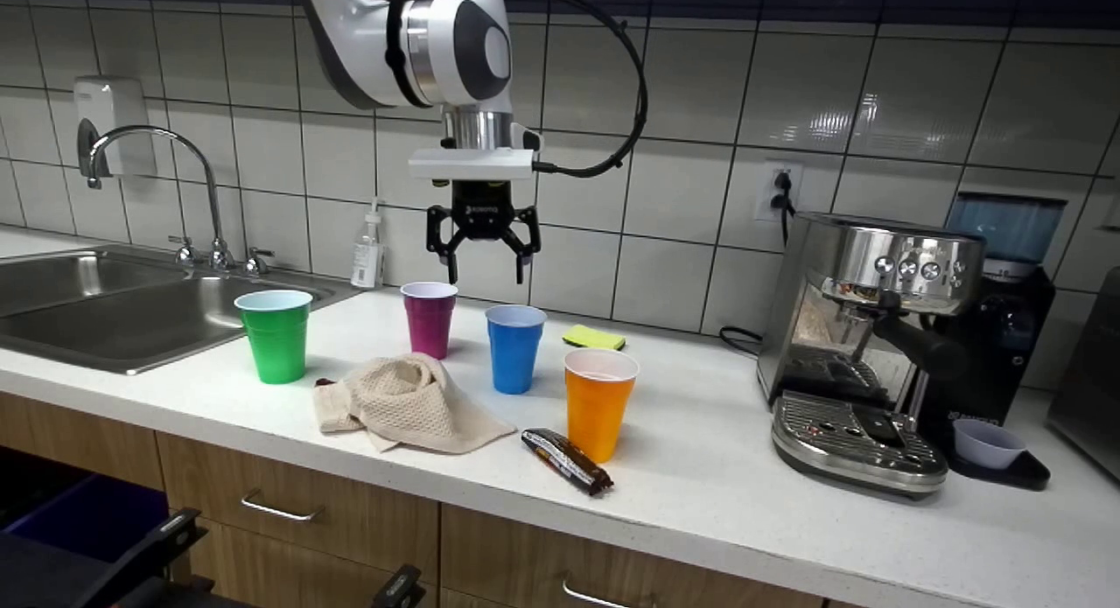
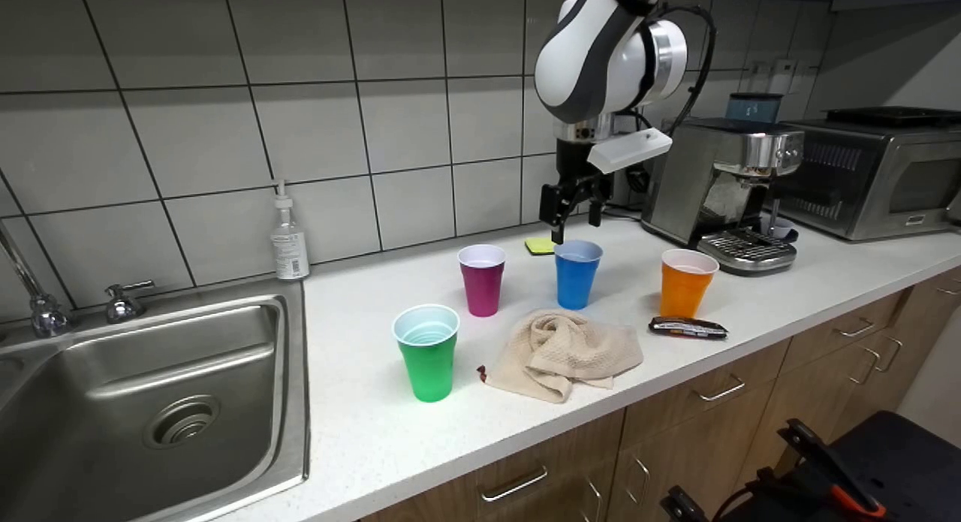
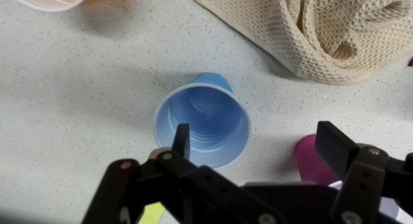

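Observation:
My gripper (image 1: 486, 271) is open and empty, pointing down above the counter; it also shows in an exterior view (image 2: 576, 223) and the wrist view (image 3: 254, 130). Below it stand a blue cup (image 1: 513, 354) and a purple cup (image 1: 429, 324), both upright. In the wrist view one finger overlaps the blue cup (image 3: 209, 121) and the other partly hides the purple cup (image 3: 311, 162). A green cup (image 2: 428, 368) and an orange cup (image 1: 597, 415) stand farther off. A crumpled beige cloth (image 2: 563, 349) lies in front, with a dark red tip (image 2: 481, 372) sticking out; the rest is hidden.
A wrapped bar (image 1: 567, 461) lies by the orange cup. A yellow-green sponge (image 1: 595, 337) lies near the tiled wall. A sink (image 2: 289, 372) and soap bottle (image 2: 289, 240) are at one end. An espresso machine (image 1: 866, 258) and a microwave (image 2: 871, 176) stand at the other.

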